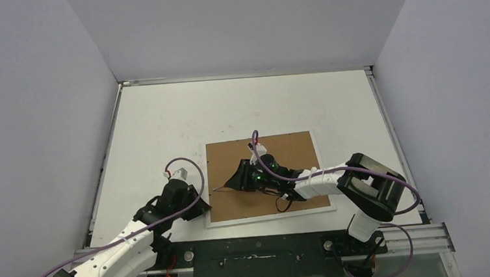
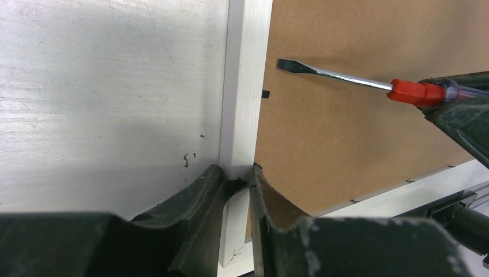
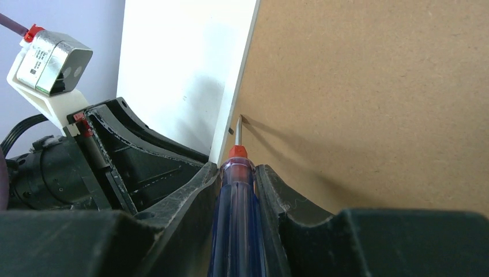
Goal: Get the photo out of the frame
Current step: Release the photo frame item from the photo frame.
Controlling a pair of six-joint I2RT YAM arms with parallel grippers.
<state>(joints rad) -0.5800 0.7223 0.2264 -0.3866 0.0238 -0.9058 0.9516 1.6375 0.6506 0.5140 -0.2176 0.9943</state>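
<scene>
The frame (image 1: 295,149) lies face down on the table, its brown fibreboard back up and white border strips around it. The photo is hidden under the backing board. My left gripper (image 1: 201,205) is slightly open around the frame's left border strip (image 2: 245,86) near the near-left corner, one finger outside and one on the board (image 2: 235,173). My right gripper (image 1: 240,180) is shut on the red-and-blue screwdriver (image 3: 236,219), held low over the board. Its flat tip (image 2: 288,65) points at a small black tab (image 2: 266,93) on the left edge, close to it.
The white table (image 1: 164,131) stretches left of and beyond the frame, with grey walls on three sides. A metal rail (image 1: 269,247) runs along the near edge by the arm bases. The two grippers are close together at the frame's left side.
</scene>
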